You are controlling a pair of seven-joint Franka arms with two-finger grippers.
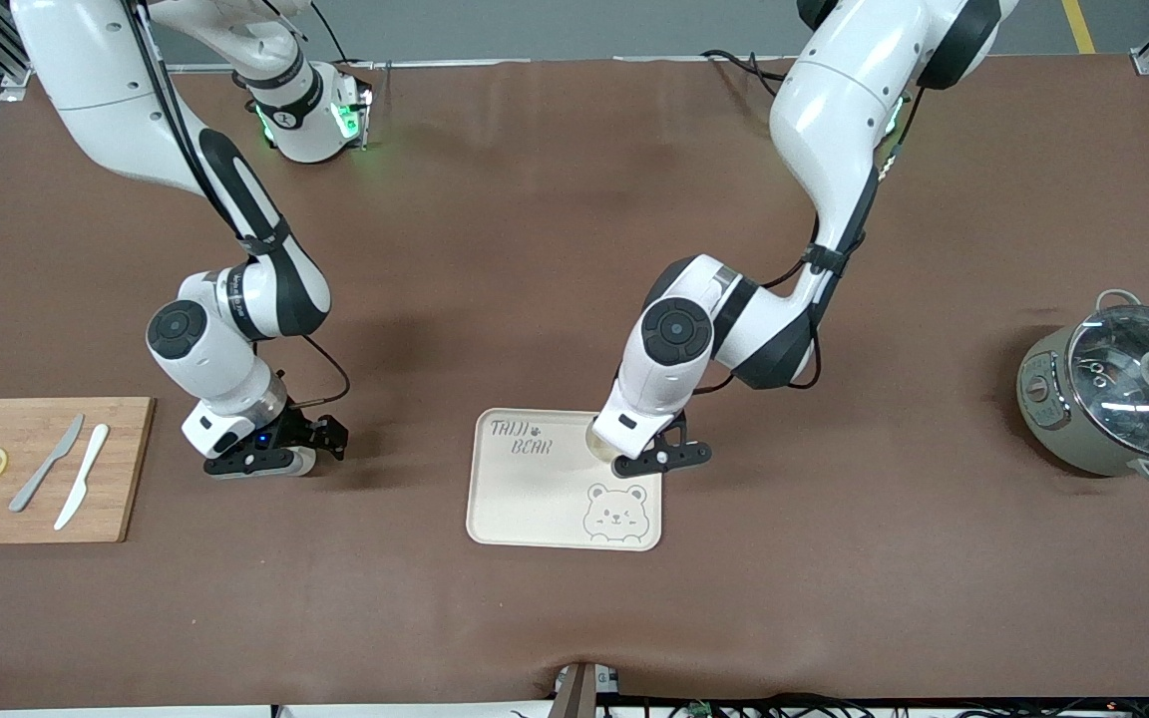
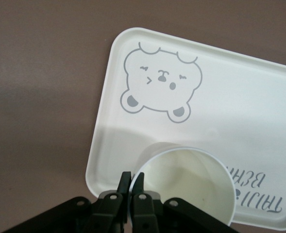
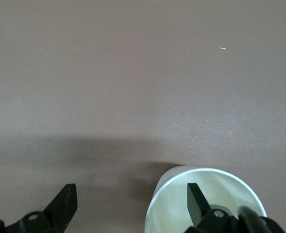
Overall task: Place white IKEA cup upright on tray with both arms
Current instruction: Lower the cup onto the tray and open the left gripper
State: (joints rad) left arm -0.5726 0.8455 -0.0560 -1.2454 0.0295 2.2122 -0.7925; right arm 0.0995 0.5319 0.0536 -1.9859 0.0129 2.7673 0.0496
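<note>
A white cup [image 2: 186, 184] is held upright over the cream tray [image 2: 240, 107], above the corner away from the bear drawing, at the left arm's end. My left gripper [image 2: 133, 180] is shut on its rim, one finger inside and one outside. In the front view this gripper [image 1: 634, 459] hangs over that corner of the tray [image 1: 535, 499], and the wrist hides most of the cup [image 1: 594, 441]. A second white cup [image 3: 172, 208] stands on the brown mat. My right gripper [image 3: 131, 194] is open around its wall, one finger inside, low beside the cutting board [image 1: 270, 459].
A wooden cutting board [image 1: 121, 469] with two knives and two lemon slices lies at the right arm's end. A grey pot with a glass lid [image 1: 1118, 394] stands at the left arm's end. Brown mat covers the table.
</note>
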